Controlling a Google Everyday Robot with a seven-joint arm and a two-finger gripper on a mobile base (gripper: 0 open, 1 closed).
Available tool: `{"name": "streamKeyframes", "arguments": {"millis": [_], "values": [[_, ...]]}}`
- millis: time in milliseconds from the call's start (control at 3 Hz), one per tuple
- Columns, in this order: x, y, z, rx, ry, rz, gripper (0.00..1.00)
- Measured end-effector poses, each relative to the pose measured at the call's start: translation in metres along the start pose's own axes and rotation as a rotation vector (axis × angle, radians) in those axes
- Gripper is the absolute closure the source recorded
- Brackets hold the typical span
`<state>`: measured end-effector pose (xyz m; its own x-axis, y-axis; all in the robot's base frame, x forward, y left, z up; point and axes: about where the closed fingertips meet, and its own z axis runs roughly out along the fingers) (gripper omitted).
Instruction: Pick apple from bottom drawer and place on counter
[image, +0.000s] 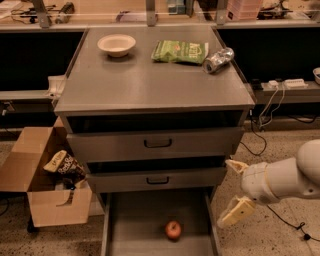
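The small red apple (173, 229) lies on the floor of the pulled-out bottom drawer (135, 220), near its front right. The grey counter (150, 82) tops the cabinet above. My gripper (232, 192) is at the right of the cabinet, beside the drawer's right wall and above and right of the apple. Its two pale fingers are spread apart, one (236, 165) up near the middle drawer front, one (235, 212) lower. It holds nothing.
On the counter stand a white bowl (116, 44), a green chip bag (180, 51) and a crushed silver can (218, 60). An open cardboard box (42, 185) with snack bags stands left of the cabinet. Cables (265, 120) run on the floor at right.
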<state>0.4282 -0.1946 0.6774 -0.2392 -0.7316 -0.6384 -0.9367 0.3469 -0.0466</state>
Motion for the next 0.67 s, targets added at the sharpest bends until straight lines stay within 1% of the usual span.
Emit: {"name": "streamKeyframes", "arguments": {"millis": [333,667], "values": [[0.03,0.002,0.053,-0.007,-0.082,-0.004,0.0],[0.054,0.007,0.1,-0.005,-0.12,-0.025,0.0]]}}
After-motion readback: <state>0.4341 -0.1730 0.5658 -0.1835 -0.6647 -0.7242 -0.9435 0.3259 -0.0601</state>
